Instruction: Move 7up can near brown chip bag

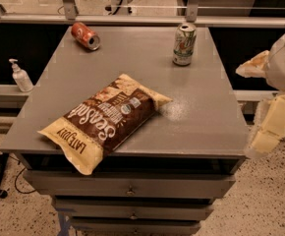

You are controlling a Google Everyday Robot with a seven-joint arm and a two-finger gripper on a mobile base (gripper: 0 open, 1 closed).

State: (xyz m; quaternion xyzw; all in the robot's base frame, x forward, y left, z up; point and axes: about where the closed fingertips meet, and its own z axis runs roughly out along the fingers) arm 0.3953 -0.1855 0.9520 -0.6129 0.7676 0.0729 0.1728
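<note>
My tool [266, 107] hung off the counter's [206, 127] right edge. Bare counter lay open between it and the 7up can [184, 44], upright back right. The brown chip bag [105, 119] blocked the front-left middle, and a red can [86, 36] lay on its side back left. A rail [132, 19] closed off the back.
</note>
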